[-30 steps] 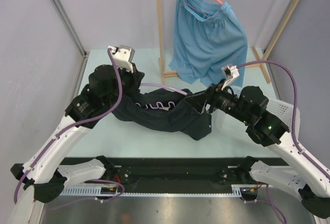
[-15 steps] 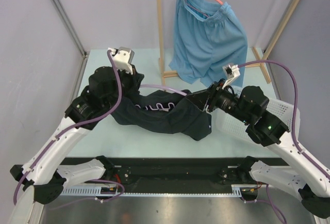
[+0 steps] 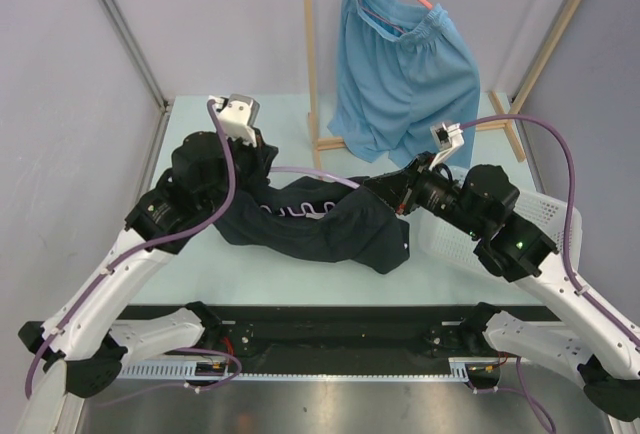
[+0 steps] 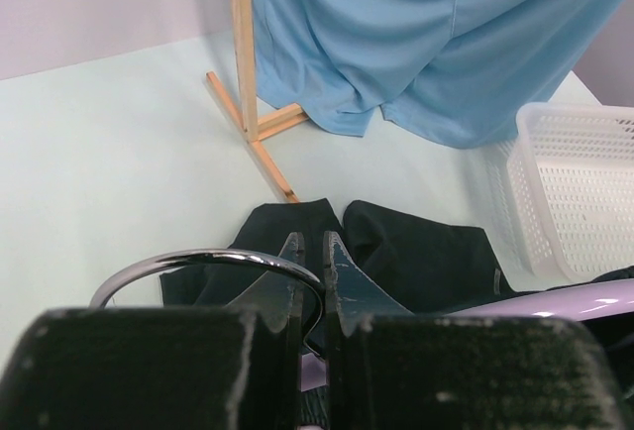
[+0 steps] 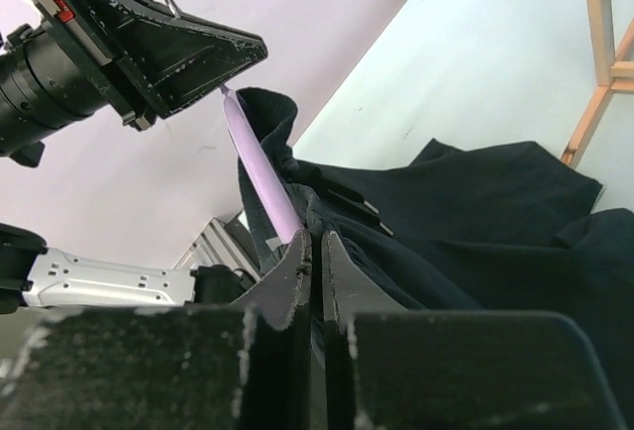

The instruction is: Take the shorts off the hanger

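The right gripper (image 5: 317, 252) is pinched together on the soft black fabric shorts (image 3: 320, 229), beside the lilac plastic hanger (image 5: 262, 177) running through them. The left gripper (image 4: 312, 267) is clamped on that hanger near its hook. The black pair sags between both arms over the pale green table (image 3: 250, 276). The light blue fabric shorts (image 3: 405, 74) hang from the wooden rack (image 3: 311, 54) behind.

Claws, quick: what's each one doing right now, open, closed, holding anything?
Left claw: closed on the lilac hanger, near its metal hook.
Right claw: closed on the black shorts, right beside the hanger.
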Controlling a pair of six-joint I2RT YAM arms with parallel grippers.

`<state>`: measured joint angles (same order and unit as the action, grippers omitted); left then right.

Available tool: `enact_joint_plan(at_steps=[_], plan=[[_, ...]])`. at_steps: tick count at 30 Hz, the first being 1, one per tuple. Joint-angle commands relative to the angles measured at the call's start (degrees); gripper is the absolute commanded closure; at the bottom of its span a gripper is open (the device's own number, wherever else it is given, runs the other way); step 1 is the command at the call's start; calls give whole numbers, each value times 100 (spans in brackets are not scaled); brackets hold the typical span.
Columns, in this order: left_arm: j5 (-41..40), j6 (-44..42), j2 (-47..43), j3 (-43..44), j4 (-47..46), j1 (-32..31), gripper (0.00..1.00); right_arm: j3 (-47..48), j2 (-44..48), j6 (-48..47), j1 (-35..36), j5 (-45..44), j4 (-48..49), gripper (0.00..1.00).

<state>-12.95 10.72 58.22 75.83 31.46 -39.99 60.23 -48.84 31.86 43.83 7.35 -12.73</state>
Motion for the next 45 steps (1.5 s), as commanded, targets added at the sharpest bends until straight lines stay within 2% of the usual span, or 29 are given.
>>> enact_joint_plan(at_steps=[1, 3, 4, 6, 11, 12, 17, 20, 23, 24, 25, 27, 31, 36, 40, 45], plan=[[-206, 281, -214, 63, -395, 0, 100, 147, -3, -74, 29, -6, 219, 100], [-627, 474, -275, 63, -352, 0, 100, 147, 76, -153, 29, -111, 87, 100], [-1282, 771, -310, 63, -230, 0, 100, 147, 120, -180, 37, -320, 17, 100], [-1787, 984, -538, -42, -202, 0, 100, 147, 225, -258, 29, -558, -245, 100], [-2947, 1476, -1355, -734, -640, 0, 100, 147, 577, -356, 29, -1262, -782, 100], [-3046, 1529, -1679, -850, -737, 0, 100, 147, 638, -364, 29, -1315, -862, 100], [-3240, 1731, -2218, -1229, -1274, 0, 99, -46, 998, -417, 29, -1491, -986, 100], [-2986, 1776, -2166, -1150, -1309, 0, 100, -204, 1035, -329, 29, -1430, -802, 100], [-2345, 2038, -1929, -966, -1204, 0, 100, -345, 859, -181, 37, -852, -312, 100], [-2144, 2144, -1876, -930, -1204, 0, 100, -371, 632, -136, 29, -415, -144, 100], [-1611, 2336, -1823, -913, -1247, 8, 100, -406, 500, -84, 37, -228, 6, 100], [-1107, 2609, -1700, -833, -1335, 8, 100, -441, 96, 66, 107, 141, 489, 100], [472, 3347, -1559, -789, -1827, 8, 100, -450, -493, 154, 257, 205, 1009, 100], [1944, 3840, -1567, -667, -2820, 8, 100, -450, -732, 93, 187, 126, 1220, 100], [2060, 3605, -1761, -631, -2839, 8, 100, -450, -391, 84, -198, 152, 1098, 100], [1306, 2955, -1981, -692, -1952, 8, 99, -66, 242, 58, -1165, 406, 755, 100]])
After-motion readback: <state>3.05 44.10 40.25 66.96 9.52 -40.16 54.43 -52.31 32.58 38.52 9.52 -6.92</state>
